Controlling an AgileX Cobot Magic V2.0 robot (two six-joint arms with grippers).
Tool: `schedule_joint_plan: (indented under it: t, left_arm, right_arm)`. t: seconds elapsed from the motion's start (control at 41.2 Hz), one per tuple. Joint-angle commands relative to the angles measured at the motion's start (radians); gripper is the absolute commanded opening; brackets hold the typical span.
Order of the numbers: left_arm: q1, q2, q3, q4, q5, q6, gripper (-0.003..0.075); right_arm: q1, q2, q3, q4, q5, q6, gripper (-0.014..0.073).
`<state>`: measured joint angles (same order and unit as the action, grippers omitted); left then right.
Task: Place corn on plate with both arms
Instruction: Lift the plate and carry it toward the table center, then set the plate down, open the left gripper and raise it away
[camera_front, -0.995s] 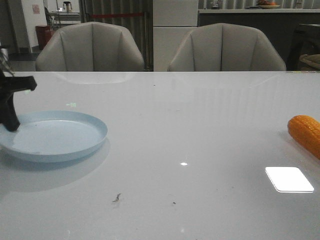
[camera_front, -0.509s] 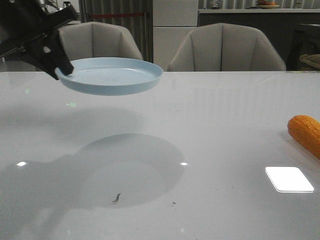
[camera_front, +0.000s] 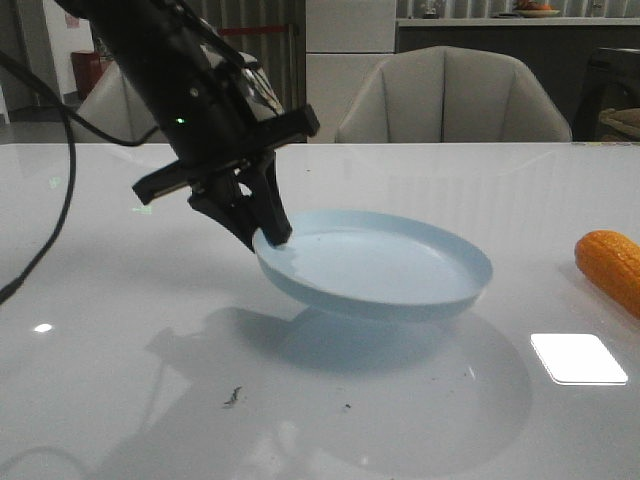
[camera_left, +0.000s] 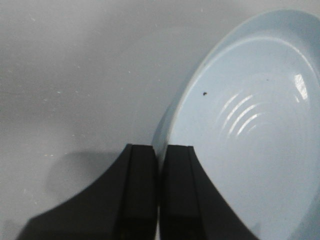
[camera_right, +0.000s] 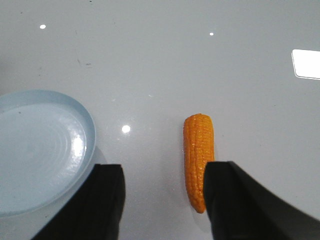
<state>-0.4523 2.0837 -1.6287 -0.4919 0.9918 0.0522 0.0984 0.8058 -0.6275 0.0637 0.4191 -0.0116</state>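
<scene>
My left gripper (camera_front: 272, 235) is shut on the left rim of the pale blue plate (camera_front: 390, 262), which hangs tilted just above the table's middle. In the left wrist view the plate (camera_left: 250, 140) has its rim pinched between the black fingers (camera_left: 142, 190) of the gripper (camera_left: 160, 159). The orange corn (camera_front: 612, 265) lies on the table at the right edge. In the right wrist view the corn (camera_right: 197, 152) lies below my open, empty right gripper (camera_right: 162, 172), close to one finger, with the plate (camera_right: 40, 150) beside it.
Two grey chairs (camera_front: 450, 100) stand behind the table's far edge. A bright window reflection (camera_front: 578, 358) lies on the glossy white table near the corn. Small dark specks (camera_front: 233, 397) mark the front of the table. The left arm's cable (camera_front: 45, 230) hangs at the left.
My left gripper has carried the plate from the table's left edge up, then right and down to the middle. The corn has not moved.
</scene>
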Motion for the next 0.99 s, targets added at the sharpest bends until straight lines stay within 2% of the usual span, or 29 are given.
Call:
schedule_joint_plan:
  t: [0.0,0.243,0.315,0.412,0.558,0.631,0.801,0.898,0.97]
  left_arm:
    - [-0.022,-0.036,-0.037,-0.016,-0.015,0.004,0.0108]
    - [-0.024,-0.030,-0.037,0.131,-0.019,0.006,0.0111]
    - [-0.024,-0.030,-0.037,0.142,-0.019,0.028,0.0136]
    - [-0.024,-0.026,-0.037,0.143,-0.022,0.045,0.0206]
    - [-0.024,-0.026,-0.039,0.165,-0.026,0.088,0.0368]
    - [-0.024,-0.026,-0.041,0.167,-0.026,0.090,0.0423]
    - [-0.024,-0.028,-0.107,0.173,0.052,0.092,0.0427]
    - [-0.024,-0.028,-0.191,0.188,0.169,0.168,0.0427]
    - [-0.024,-0.028,-0.254,0.216,0.202,0.188,0.0427]
  right_arm:
    - [0.000,-0.004,-0.033,0.000,-0.073,-0.007,0.0467]
    - [0.000,-0.004,-0.033,0.000,-0.067,-0.007,0.0467]
    - [0.000,-0.004,-0.033,0.000,-0.067,-0.007,0.0467]
    - [0.000,-0.004,-0.033,0.000,-0.067,-0.007,0.0467]
    - [0.000,-0.004,-0.033,0.000,-0.067,-0.007,0.0467]
    - [0.000,-0.004,-0.033,0.000,-0.067,-0.007,0.0467]
    - [0.000,-0.004,-0.033,0.000,-0.068,-0.007,0.0467]
    - [0.000,-0.004,-0.033,0.000,-0.067,-0.007,0.0467]
    - [0.000,-0.004,-0.033,0.000,-0.067,-0.007,0.0467]
